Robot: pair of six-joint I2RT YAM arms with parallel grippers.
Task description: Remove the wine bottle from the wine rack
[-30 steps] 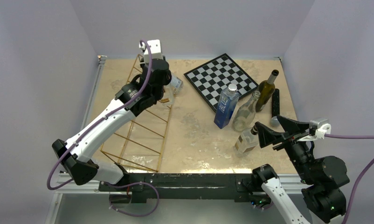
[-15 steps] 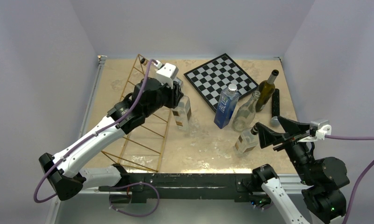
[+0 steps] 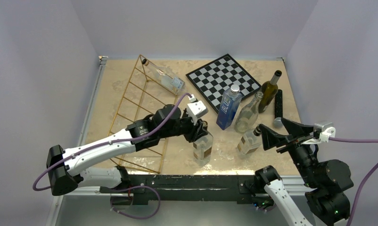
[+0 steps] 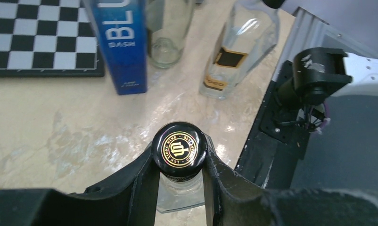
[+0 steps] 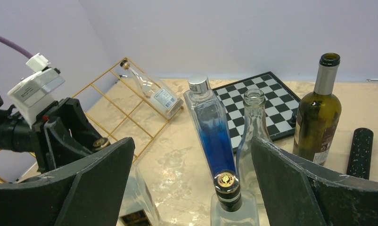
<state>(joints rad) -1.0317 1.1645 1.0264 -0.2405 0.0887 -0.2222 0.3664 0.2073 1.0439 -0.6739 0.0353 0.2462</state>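
Note:
The gold wire wine rack (image 3: 130, 101) lies at the table's left; it also shows in the right wrist view (image 5: 112, 104). One clear bottle (image 3: 164, 78) still rests on its far end. My left gripper (image 3: 201, 133) is shut on the neck of a clear, square, black-capped wine bottle (image 3: 202, 149). It holds the bottle upright to the right of the rack, near the front edge. In the left wrist view the cap (image 4: 179, 149) sits tight between my fingers (image 4: 142, 188). My right gripper (image 3: 279, 132) is open, above a second black-capped clear bottle (image 5: 229, 197).
A blue bottle (image 3: 228, 107), an empty clear bottle (image 3: 248, 115) and a dark green wine bottle (image 3: 270, 89) stand at the right. A chessboard (image 3: 215, 75) lies at the back and a black cylinder (image 3: 278, 104) beside the green bottle. The black base rail (image 3: 187, 181) runs along the front edge.
My left arm has carried the clear bottle from the rack's far end rightward and toward the front edge, turning it upright. The right arm has not moved.

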